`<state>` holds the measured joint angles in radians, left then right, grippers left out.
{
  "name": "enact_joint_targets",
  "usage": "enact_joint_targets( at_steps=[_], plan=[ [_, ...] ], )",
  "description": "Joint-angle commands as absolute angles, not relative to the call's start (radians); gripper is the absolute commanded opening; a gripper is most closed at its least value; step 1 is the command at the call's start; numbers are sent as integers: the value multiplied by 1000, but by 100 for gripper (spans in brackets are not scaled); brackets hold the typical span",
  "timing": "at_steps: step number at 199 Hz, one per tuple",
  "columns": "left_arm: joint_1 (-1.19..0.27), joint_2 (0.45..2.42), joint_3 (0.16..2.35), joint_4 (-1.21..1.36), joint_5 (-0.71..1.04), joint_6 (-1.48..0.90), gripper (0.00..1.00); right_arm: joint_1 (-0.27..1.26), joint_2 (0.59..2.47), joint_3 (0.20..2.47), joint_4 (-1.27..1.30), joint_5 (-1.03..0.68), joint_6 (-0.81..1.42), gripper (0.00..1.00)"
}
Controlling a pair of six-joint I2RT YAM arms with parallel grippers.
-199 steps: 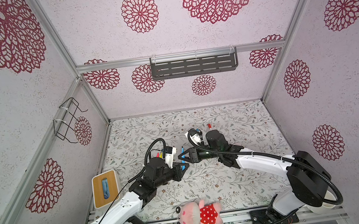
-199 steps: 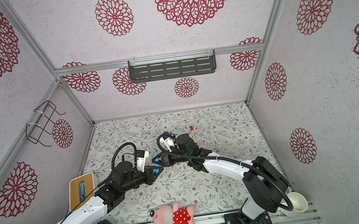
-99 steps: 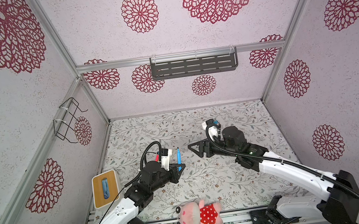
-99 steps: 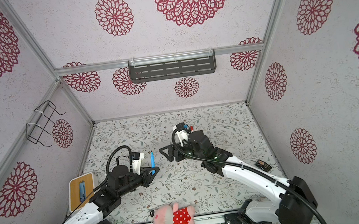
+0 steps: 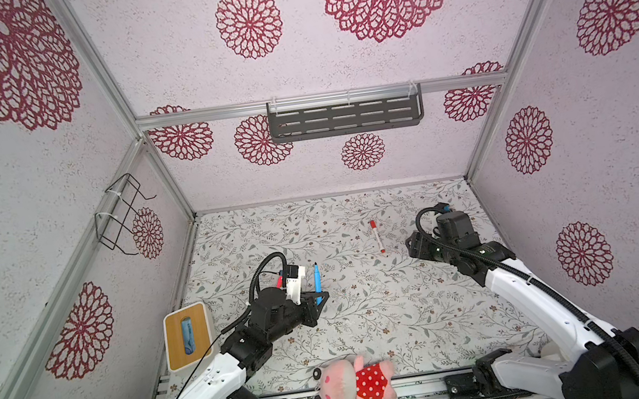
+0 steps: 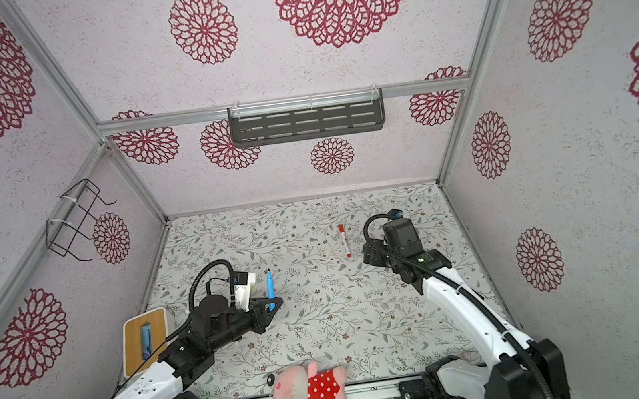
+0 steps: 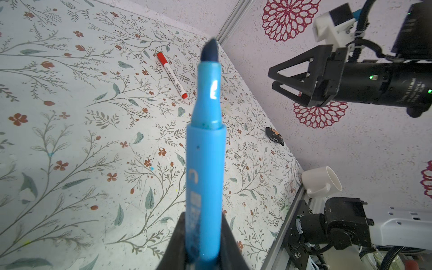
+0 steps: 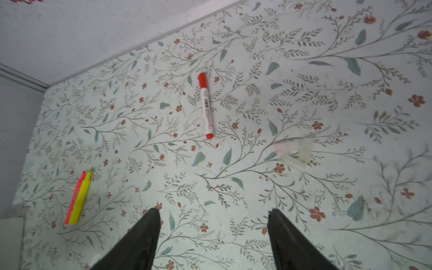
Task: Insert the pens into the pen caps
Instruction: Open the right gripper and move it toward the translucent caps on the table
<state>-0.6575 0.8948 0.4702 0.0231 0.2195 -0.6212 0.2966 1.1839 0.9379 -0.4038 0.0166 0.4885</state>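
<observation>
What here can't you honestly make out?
Right wrist view: pale pieces too faint to tell if caps.
Left wrist view: the blue pen has its rear end hidden inside the left hand; the dark scrap is too small to name.
In a top view: the blue thing is mostly sunk in the box.

Light: bright, soft and even everywhere, no obvious source.
Shadows: barely there, just faint smudges on the floor mat (image 5: 367, 320).
Glare: small white glint on the blue pen (image 7: 214, 90).
Blur: pen's tip and base fuzzy up close; right wrist view slightly soft.
</observation>
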Motion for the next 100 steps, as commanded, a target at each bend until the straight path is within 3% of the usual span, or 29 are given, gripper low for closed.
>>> enact_joint_targets(
  at_steps=[1,100],
  plan=[
    [-650,897,479,27,225,-622,0,235,1242,924,-407,-23,417,73],
    [-650,847,441,13,207,-635,0,111,1525,998,-352,-104,320,70]
  ],
)
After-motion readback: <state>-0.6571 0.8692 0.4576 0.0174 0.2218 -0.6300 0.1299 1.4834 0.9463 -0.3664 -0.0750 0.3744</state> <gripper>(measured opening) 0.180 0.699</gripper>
